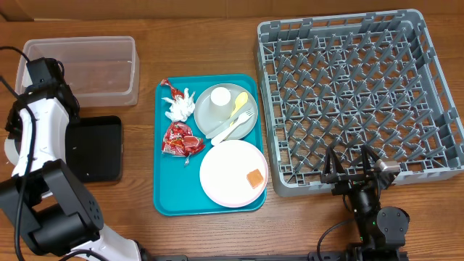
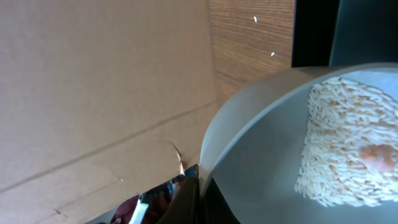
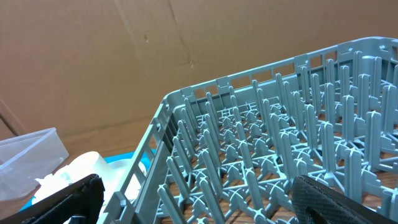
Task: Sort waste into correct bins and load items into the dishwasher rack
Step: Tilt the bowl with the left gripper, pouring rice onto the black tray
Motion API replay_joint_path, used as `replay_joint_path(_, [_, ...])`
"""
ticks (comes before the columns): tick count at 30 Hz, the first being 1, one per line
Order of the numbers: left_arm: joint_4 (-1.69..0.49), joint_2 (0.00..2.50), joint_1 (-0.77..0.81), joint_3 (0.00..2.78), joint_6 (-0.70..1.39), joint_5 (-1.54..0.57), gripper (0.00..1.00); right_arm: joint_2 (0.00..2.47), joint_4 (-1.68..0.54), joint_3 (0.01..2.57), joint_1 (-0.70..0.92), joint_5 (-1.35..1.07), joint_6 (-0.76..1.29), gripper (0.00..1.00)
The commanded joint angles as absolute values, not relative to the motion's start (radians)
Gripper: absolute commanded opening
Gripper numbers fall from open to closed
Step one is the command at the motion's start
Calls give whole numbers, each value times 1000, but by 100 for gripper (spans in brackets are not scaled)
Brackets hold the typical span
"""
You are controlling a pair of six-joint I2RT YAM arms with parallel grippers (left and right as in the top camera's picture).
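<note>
This looks like a robot lab bench staged as a kitchen clean-up. A white-and-black arm [image 1: 32,138] and a black arm [image 1: 377,217] stand at a wooden table [image 1: 217,29]. Plain brown cardboard [image 3: 124,62] rises behind it as a backdrop, creased and taped. The kitchen things sit loose on the wood: a grey dishwasher rack [image 1: 355,94], a teal tray [image 1: 163,196] carrying plates [image 1: 221,174], a clear tub [image 1: 83,69], and a bowl [image 2: 261,162] of rice.
</note>
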State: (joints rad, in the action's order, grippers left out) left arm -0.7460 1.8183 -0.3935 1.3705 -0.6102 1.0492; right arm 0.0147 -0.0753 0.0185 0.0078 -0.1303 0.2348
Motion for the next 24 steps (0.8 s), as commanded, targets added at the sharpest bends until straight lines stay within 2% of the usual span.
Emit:
replay_joint_path(1, [-721,1820,-386,1356,-633,1092,4,5,-72,8,6,-125,235,100])
replay_joint_path(19, [-675,1820,-326,1326,-704,1134,4,5,-72,8,6,-125,235,100])
replay_joint_path(24, [-619,1822,-317,1323,-778,1187,4,5,-72,8,6,-125,235,100])
